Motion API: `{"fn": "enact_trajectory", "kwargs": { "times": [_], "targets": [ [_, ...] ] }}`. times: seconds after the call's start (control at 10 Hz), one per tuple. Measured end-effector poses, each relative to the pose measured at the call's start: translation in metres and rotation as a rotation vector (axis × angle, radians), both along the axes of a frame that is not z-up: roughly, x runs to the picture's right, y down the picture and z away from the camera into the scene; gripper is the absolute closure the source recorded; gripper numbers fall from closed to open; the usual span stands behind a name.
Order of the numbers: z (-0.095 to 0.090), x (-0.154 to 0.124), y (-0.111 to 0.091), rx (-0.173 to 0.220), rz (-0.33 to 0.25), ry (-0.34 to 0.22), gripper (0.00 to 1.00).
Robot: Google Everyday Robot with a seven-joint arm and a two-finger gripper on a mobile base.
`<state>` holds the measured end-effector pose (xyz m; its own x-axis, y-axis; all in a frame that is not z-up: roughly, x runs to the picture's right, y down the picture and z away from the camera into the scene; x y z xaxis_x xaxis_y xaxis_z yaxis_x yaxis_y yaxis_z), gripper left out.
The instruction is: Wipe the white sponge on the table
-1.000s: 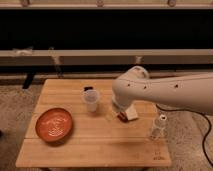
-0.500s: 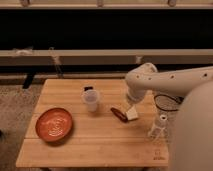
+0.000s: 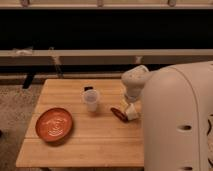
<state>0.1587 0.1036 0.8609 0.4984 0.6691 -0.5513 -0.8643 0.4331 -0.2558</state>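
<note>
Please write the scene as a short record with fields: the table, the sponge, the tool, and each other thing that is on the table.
table: light wood, plank-striped top
white sponge: on the table, near its right edge
tool: low over the table, at the white sponge
arm: big, white, covers the table's right side
cup: translucent, upright, near the middle
plate: orange-red, round, front left
brown item: flat, reddish-brown, just left of the sponge
dark object: small, behind the cup

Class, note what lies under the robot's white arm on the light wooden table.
Visible: the pincer down at the small off-white sponge, beside a flat reddish-brown object. The white arm hides the light wooden table beyond them.
</note>
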Motion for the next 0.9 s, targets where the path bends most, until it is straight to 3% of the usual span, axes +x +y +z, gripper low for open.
{"fn": "enact_trajectory", "kwargs": {
  "times": [0.4,0.9],
  "targets": [
    [0.024,0.005,0.008,-0.031,0.03,0.031,0.2],
    [0.037,0.014,0.012,-0.026,0.062,0.048,0.2]
  ]
}}
